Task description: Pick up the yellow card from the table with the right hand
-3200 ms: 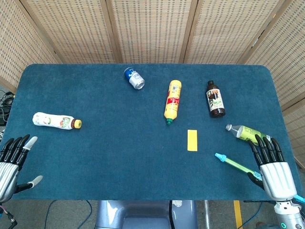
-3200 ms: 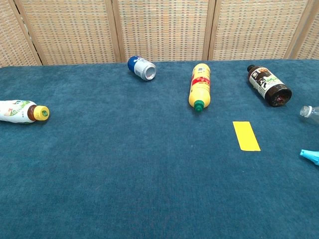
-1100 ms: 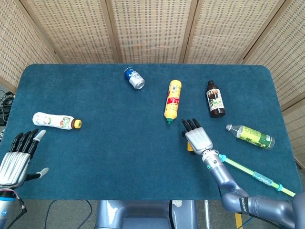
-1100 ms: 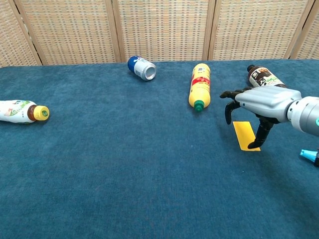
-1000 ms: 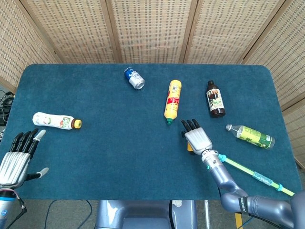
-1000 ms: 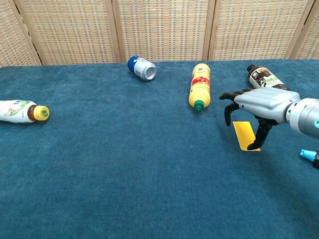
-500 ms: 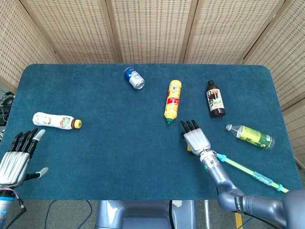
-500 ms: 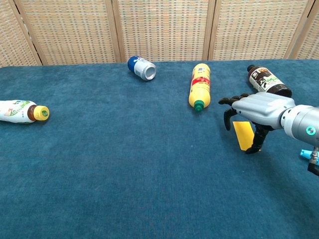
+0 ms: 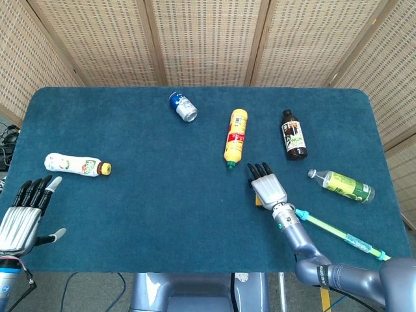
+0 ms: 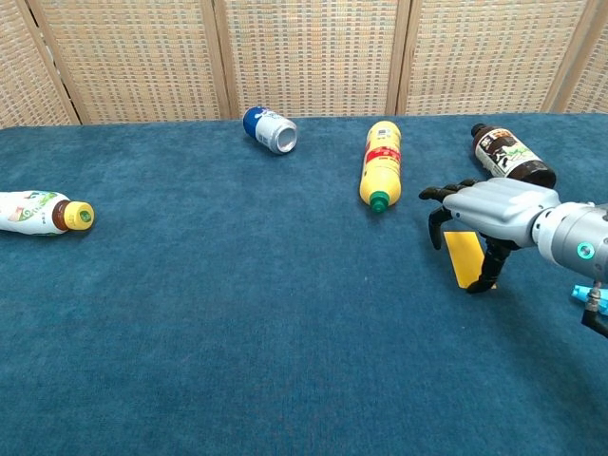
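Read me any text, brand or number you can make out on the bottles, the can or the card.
None can be read.
Yellow bottle: red label, print too blurred.
Dark bottle: white label with dark marks, too small.
White bottle: green and orange print, unreadable.
Blue can: white marks, unreadable.
Clear bottle: green label, unreadable.
Yellow card, under the right robot hand: its visible part is blank.

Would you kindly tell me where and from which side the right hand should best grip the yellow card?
Probably by its two long edges, from above. The yellow card lies flat on the table, offering no raised face; the right hand is arched over it, fingers at one long edge, thumb at the other.
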Controlling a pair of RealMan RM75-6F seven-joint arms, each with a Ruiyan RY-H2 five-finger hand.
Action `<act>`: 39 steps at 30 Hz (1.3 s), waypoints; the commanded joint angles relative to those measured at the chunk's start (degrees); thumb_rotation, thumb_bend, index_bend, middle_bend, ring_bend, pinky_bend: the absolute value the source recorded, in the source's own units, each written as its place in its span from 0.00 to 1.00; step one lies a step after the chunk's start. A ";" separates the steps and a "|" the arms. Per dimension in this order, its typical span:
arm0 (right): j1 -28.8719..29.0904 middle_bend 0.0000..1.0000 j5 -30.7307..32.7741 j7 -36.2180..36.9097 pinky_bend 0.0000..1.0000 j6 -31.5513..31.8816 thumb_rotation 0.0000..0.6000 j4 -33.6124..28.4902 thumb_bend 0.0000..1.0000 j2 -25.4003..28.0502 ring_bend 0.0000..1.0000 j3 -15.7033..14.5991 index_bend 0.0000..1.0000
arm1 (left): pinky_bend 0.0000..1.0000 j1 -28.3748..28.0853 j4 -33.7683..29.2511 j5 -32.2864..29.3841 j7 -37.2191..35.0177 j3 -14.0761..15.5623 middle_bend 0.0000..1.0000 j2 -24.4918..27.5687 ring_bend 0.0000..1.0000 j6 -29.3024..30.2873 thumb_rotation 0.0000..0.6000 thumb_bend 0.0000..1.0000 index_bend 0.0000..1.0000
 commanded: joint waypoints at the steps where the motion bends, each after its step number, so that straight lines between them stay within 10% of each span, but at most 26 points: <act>1: 0.05 0.00 -0.54 -0.17 0.00 1.07 1.00 0.51 0.41 0.06 0.00 0.40 0.43 | 0.00 -0.03 -0.03 -0.05 0.05 0.01 0.00 -0.02 0.00 -0.04 1.00 0.00 0.00; 10: -2.47 0.00 -12.11 5.34 0.00 11.17 1.00 -0.31 0.36 2.41 0.00 -0.99 0.35 | 0.00 -0.09 -0.06 0.07 0.16 0.15 0.00 -0.07 0.00 -0.08 1.00 0.00 0.00; 18: -3.78 0.00 -8.75 4.35 0.00 7.02 1.00 -7.98 0.34 6.19 0.00 -2.24 0.37 | 0.00 -0.02 -0.26 0.42 0.39 0.37 0.00 -0.08 0.00 0.12 1.00 0.00 0.00; 39: -3.42 0.00 -5.44 2.02 0.00 3.70 1.00 -0.28 0.33 -0.48 0.00 -1.53 0.43 | 0.00 -0.14 -0.13 -0.13 -0.03 0.21 0.00 0.07 0.00 0.03 1.00 0.00 0.00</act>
